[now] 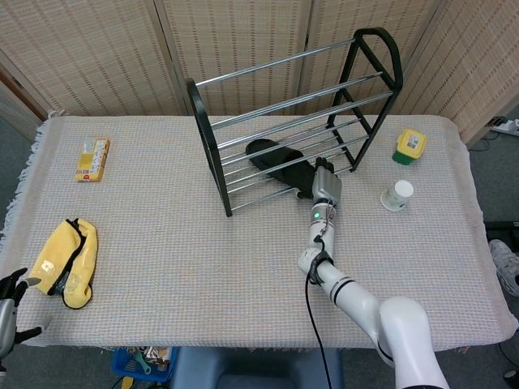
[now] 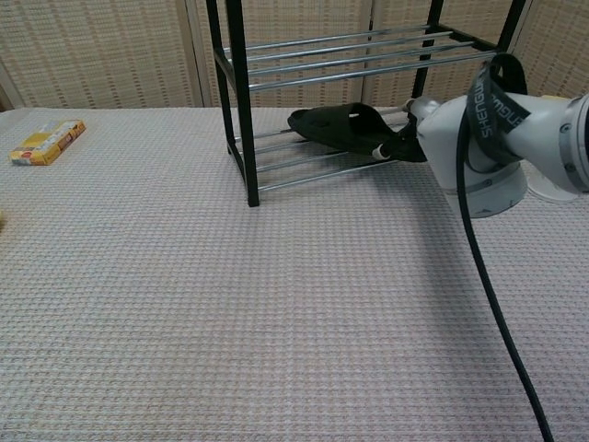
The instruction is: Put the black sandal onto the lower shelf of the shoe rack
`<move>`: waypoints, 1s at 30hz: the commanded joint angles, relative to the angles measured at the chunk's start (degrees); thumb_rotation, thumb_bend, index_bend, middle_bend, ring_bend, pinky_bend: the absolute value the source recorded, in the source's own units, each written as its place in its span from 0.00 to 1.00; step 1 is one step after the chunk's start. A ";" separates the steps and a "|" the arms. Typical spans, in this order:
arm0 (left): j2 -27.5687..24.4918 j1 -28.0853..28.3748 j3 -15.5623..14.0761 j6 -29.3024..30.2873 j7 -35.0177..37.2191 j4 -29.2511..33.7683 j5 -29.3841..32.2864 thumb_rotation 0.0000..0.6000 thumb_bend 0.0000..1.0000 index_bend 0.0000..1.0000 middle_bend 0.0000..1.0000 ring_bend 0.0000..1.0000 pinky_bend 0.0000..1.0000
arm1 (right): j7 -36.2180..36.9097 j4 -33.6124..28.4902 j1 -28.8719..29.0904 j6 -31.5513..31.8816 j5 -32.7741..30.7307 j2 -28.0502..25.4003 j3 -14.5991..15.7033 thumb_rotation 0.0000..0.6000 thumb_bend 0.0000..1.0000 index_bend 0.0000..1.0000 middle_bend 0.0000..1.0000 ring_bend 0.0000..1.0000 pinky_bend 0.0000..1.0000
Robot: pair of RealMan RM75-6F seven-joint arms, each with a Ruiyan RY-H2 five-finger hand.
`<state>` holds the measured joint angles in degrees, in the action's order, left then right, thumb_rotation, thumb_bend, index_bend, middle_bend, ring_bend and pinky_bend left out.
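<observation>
Placing step, nearly done. Right hand (image 1: pixel 323 180) is releasing the heel end of the black sandal (image 1: pixel 276 159), fingers opening around it; toe end lies over the lower rails of the shoe rack (image 1: pixel 205 120), heel still sticking out the near side. Next move likely: finish letting go and draw the hand back, leaving the sandal on the rails. Sandal looks soft, matte, rubbery with a wide strap. Rack: black tube frame, thin shiny metal rods, gaps between. Surface (image 1: pixel 203 267) has woven waffle-textured cloth. Left hand (image 1: pixel 10 312) at near left edge, fingers apart, holding nothing.
</observation>
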<state>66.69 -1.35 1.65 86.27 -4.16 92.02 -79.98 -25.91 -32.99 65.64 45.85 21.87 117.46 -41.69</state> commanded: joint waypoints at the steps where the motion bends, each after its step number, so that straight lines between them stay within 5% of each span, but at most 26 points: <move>1: 0.04 0.06 -0.04 -0.12 -0.08 0.02 -0.06 1.00 0.20 0.30 0.15 0.16 0.31 | 2.11 -1.40 -0.57 -0.35 1.48 -0.60 0.10 1.00 0.26 0.00 0.02 0.00 0.15; 11: -0.10 -0.01 -0.29 -0.26 0.78 0.20 -0.55 1.00 0.20 0.30 0.15 0.16 0.31 | 4.84 -8.20 -3.75 0.81 5.70 -3.64 2.60 1.00 0.13 0.00 0.00 0.00 0.11; 30: -0.13 -0.11 -0.62 -0.08 0.22 0.93 -1.33 1.00 0.20 0.30 0.15 0.16 0.31 | 5.38 -23.25 -14.93 1.00 8.41 -12.73 12.07 1.00 0.18 0.00 0.05 0.00 0.11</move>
<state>66.54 -1.48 1.06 86.24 -3.90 92.91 -81.29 -20.21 -55.96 51.09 47.18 30.73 105.06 -30.10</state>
